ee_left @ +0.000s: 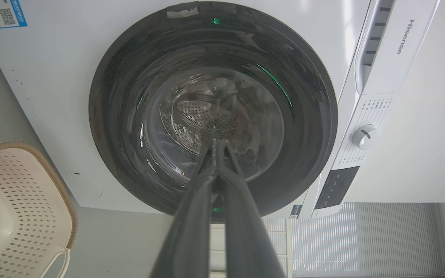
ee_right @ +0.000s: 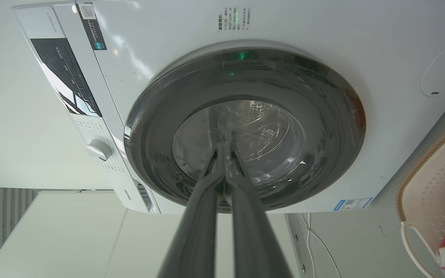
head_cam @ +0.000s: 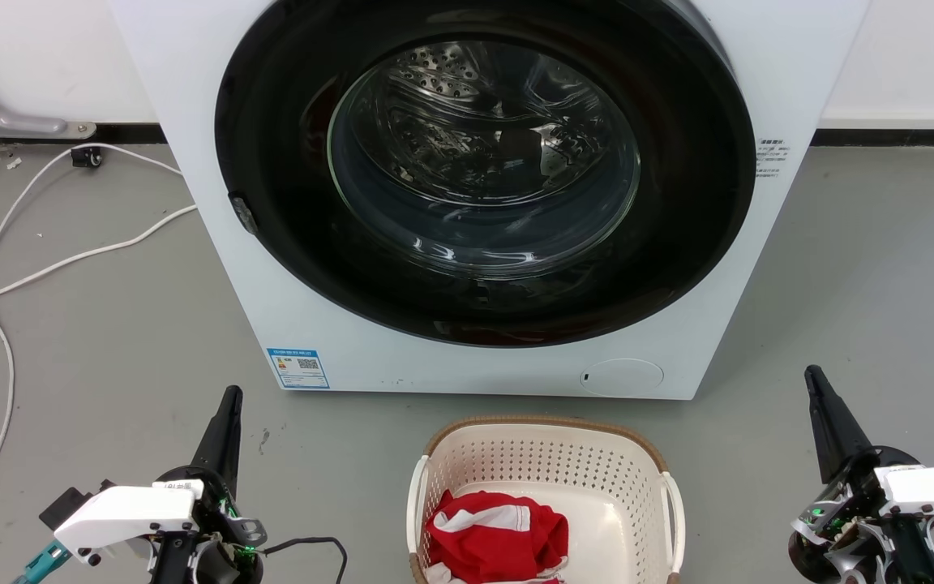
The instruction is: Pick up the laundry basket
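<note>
We have not begun the lift: the laundry basket (head_cam: 546, 423) sits on the floor (head_cam: 110, 341) before the washing machine (head_cam: 321, 316), holding a red-and-white garment (head_cam: 495, 531). The left gripper (head_cam: 231, 399) and right gripper (head_cam: 816, 383) flank it, well apart, fingers pressed together on nothing. The machine's brand lettering (ee_left: 399, 36) reads "Hisense"; its blue QR sticker (head_cam: 298, 367) is too small to read.

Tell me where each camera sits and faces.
Head view: on the head, looking down at the washing machine and laundry basket; left gripper and right gripper at bottom corners.
Left wrist view: on that wrist, facing the door along its shut fingers; basket at left edge.
Right wrist view: mirrored, fingers shut; basket at right edge.
Both wrist views share the dial.
</note>
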Available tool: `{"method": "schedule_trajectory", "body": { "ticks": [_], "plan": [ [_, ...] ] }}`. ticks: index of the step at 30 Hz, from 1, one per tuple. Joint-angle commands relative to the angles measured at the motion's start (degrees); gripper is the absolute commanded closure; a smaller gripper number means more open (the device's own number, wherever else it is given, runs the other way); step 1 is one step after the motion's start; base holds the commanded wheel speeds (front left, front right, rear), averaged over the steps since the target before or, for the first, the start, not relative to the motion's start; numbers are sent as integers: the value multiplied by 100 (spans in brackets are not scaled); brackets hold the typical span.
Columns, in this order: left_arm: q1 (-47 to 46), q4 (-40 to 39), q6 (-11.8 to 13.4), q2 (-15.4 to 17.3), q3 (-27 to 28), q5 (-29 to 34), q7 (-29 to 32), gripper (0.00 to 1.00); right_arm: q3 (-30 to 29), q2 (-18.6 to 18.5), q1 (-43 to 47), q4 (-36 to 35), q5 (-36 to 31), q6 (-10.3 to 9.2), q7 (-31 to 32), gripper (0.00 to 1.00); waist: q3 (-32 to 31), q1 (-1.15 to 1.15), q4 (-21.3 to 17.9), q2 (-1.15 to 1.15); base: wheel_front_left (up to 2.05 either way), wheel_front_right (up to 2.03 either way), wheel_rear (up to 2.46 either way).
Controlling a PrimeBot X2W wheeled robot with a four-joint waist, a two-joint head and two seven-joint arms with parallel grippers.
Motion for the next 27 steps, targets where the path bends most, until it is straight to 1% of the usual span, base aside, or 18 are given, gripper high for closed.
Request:
{"method": "schedule_trajectory", "body": {
  "ticks": [1, 24, 25, 27],
  "plan": [
    [-58, 2, -11, -6, 21, 17, 15, 100, -5, 22, -76, 9, -32, 0, 11, 100, 0, 0, 0, 0, 0, 0, 0],
    [-58, 2, -11, -6, 17, 14, 12, 100, -3, 22, -76, 9, -30, 0, 9, 100, 0, 0, 0, 0, 0, 0, 0],
    [8, 14, 1, -1, -6, 1, -5, 0, 2, 0, 10, 13, -1, 1, -4, 0, 0, 0, 0, 0, 0, 0, 0],
    [78, 101, 2, -12, -23, 2, -11, 0, 9, 3, 81, 102, -3, 0, -9, 0, 0, 0, 0, 0, 0, 0, 0]
  ]
}}
